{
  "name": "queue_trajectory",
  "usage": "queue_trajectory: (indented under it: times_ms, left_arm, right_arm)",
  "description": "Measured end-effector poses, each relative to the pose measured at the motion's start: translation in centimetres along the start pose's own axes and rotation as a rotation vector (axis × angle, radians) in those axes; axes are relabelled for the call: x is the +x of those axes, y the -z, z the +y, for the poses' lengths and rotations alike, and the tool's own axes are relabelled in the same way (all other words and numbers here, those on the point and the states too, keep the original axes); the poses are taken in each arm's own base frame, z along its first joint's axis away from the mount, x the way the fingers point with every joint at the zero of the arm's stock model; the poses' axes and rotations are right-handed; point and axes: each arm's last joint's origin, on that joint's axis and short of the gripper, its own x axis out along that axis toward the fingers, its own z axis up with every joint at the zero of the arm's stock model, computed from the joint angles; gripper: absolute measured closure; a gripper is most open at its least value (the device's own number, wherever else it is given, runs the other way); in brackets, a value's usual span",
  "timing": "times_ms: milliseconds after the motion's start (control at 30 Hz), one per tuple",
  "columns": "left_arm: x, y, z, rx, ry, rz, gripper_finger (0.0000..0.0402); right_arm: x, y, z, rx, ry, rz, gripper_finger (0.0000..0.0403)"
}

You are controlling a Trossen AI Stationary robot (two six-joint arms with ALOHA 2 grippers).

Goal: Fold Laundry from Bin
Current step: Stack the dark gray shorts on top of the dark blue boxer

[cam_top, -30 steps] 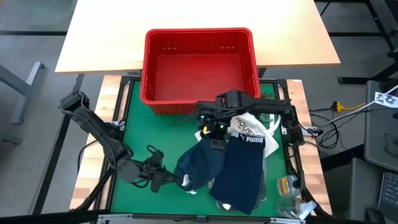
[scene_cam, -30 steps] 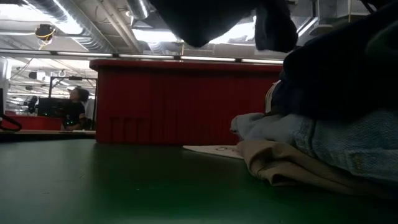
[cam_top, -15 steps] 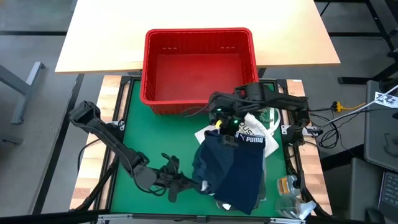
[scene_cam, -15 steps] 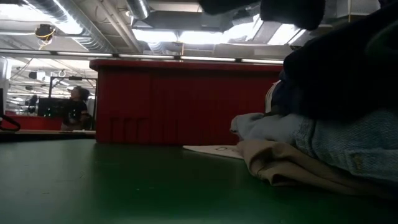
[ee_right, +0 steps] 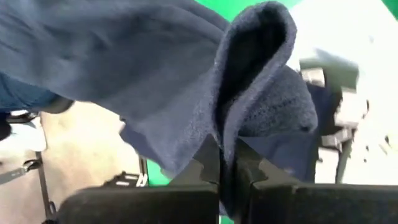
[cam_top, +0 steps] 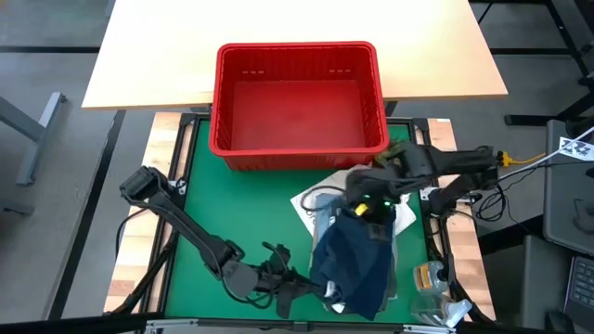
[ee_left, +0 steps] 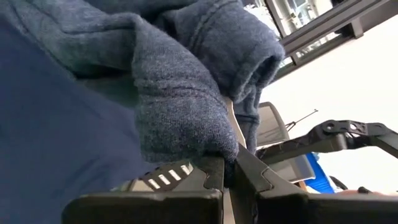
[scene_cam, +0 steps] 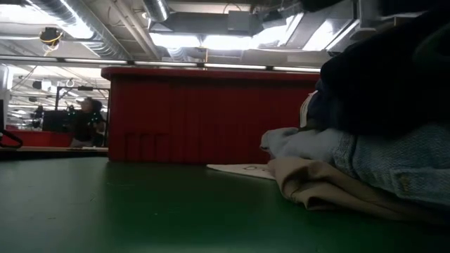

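Since the red slotted plastic bin [cam_top: 299, 102] stands with nothing in it beyond both tools, the emptying step can be judged done, while the folding itself looks well along: the garments lie folded in one stack on the green tabletop [cam_top: 237, 213] below and between the two tools, and folded pieces can be seen under the navy garment. A dark navy knit garment [cam_top: 351, 264] is held over that stack at two places. The left tool [cam_top: 311, 289] is clamped together on a bunched fold of it at the near edge of the stack, and the right tool [cam_top: 369, 206] is pinched shut on another fold at the stack's far side, close to the bin's front wall. From above, a white printed tote bag [cam_top: 316, 200] is seen peeking out just beside the right tool, partly under the navy cloth. What remains, as a judgement, is spreading this garment flat, folding it, and laying it on the stack. Each wrist view shows the fingers closed tight on thick navy fabric [ee_left: 180, 118], a detail too small to read from above. The level view reveals the layers under the navy piece: a light blue denim garment [scene_cam: 380, 158] resting on a beige one [scene_cam: 330, 190], with neither tool in that picture.
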Motion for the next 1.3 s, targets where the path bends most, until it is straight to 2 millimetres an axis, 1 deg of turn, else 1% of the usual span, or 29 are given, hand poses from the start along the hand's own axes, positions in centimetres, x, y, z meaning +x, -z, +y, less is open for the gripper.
queue_trajectory:
  times_ms: [100, 200, 300, 400, 533, 633, 767, 900, 1000, 1100, 1300]
  left_arm:
    - [1.1, 0.4, -0.6, -0.009, 0.011, -0.010, 0.0401]
    - [2.4, 0.8, -1.2, -0.018, 0.018, -0.025, 0.0401]
    - [4.0, 1.7, -1.2, -0.019, 0.012, -0.031, 0.0401]
    - [5.6, 2.7, -0.6, -0.036, -0.002, -0.027, 0.0401]
    - [7.2, 3.6, 0.4, -0.113, 0.000, 0.016, 0.0401]
    - [7.5, 4.1, 1.2, -0.166, -0.021, 0.072, 0.0401]
    - [7.2, 5.0, 1.8, -0.192, -0.093, 0.135, 0.0401]
    - [6.4, 6.2, 1.5, -0.229, -0.110, 0.174, 0.0401]
    - [6.1, 6.6, 1.4, -0.227, -0.114, 0.176, 0.0401]
    - [6.1, 6.7, 1.8, -0.203, -0.150, 0.187, 0.0401]
    - [5.8, 7.0, 2.9, -0.139, -0.249, 0.242, 0.0377]
  right_arm:
    - [-0.1, 2.6, 0.2, 0.034, 0.030, 0.022, 0.0398]
    - [0.0, 4.6, 0.0, 0.062, 0.080, 0.032, 0.0398]
    - [0.4, 5.8, -0.7, 0.097, 0.130, 0.036, 0.0398]
    - [0.8, 6.2, -1.2, 0.101, 0.185, 0.038, 0.0398]
    - [1.8, 5.4, -2.1, 0.086, 0.229, 0.037, 0.0398]
    - [3.2, 4.2, -2.8, 0.066, 0.230, 0.014, 0.0398]
    - [5.6, 3.3, -4.0, 0.063, 0.246, 0.079, 0.0398]
    - [7.6, 2.5, -5.1, 0.067, 0.271, 0.147, 0.0398]
    - [8.5, 1.7, -5.6, 0.063, 0.279, 0.154, 0.0398]
    - [9.4, 1.1, -6.0, 0.070, 0.289, 0.162, 0.0398]
    - [10.7, 0.5, -6.2, 0.049, 0.314, 0.199, 0.0398]
